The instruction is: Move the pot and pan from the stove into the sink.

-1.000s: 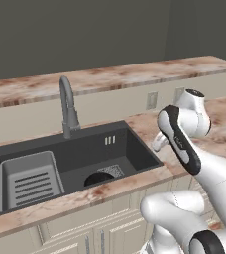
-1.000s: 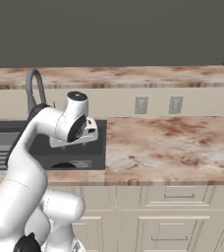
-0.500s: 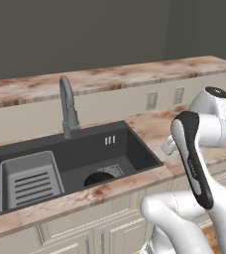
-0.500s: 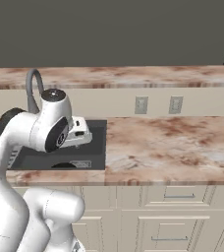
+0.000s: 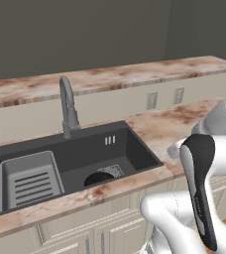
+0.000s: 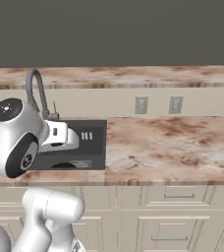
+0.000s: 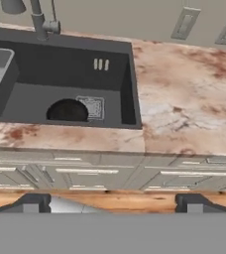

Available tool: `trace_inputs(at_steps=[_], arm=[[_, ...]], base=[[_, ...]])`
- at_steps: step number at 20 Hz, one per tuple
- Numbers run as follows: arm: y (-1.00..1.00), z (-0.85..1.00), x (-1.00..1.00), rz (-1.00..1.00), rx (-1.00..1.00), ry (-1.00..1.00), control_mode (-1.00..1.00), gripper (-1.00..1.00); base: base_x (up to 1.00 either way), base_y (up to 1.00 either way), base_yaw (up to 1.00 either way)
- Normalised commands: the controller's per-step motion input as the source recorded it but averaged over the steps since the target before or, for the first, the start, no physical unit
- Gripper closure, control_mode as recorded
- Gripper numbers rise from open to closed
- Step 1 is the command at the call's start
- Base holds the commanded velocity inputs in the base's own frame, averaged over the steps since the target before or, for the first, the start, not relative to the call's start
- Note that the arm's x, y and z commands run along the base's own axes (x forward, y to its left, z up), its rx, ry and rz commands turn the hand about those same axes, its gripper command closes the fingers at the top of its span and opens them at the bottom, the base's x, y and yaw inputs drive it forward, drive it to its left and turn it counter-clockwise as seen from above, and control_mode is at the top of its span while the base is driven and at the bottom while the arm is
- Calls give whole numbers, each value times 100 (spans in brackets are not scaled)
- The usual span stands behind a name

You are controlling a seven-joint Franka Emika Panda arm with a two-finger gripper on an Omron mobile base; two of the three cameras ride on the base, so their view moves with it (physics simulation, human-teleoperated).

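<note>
Left base view, dark sink (image 5: 135, 149) with grey tray (image 5: 29, 179) and tall faucet (image 5: 68, 106), right base view, marble counter (image 6: 173, 142) with 2 wall outlets (image 6: 141, 105), hand view, claw (image 7: 112, 201) spread wide and empty, sink ahead and left of it, a round dark shape (image 7: 68, 111) on its floor, no writing readable.

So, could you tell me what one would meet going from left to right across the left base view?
Grey slotted tray insert in the sink → curved faucet → round dark object on the basin floor → two wall outlets → the robot's white arm.
</note>
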Motion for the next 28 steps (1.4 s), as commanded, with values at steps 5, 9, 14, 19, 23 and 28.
trace_inputs(at_steps=[5, 9, 14, 19, 23, 28], arm=[[0, 5, -32, -9, 0, -8, -100, -100], [0, 0, 0, 0, 0, 0, 100, -100], [0, 0, 0, 0, 0, 0, 100, -100], [0, 0, 0, 0, 0, 0, 100, -100], [0, 0, 0, 0, 0, 0, 100, -100], [0, 0, 0, 0, 0, 0, 100, -100]], base=[[0, 0, 0], [-20, -7, 0], [-76, -37, 0], [-50, -35, -6], [0, -8, -45], [0, 0, -50]])
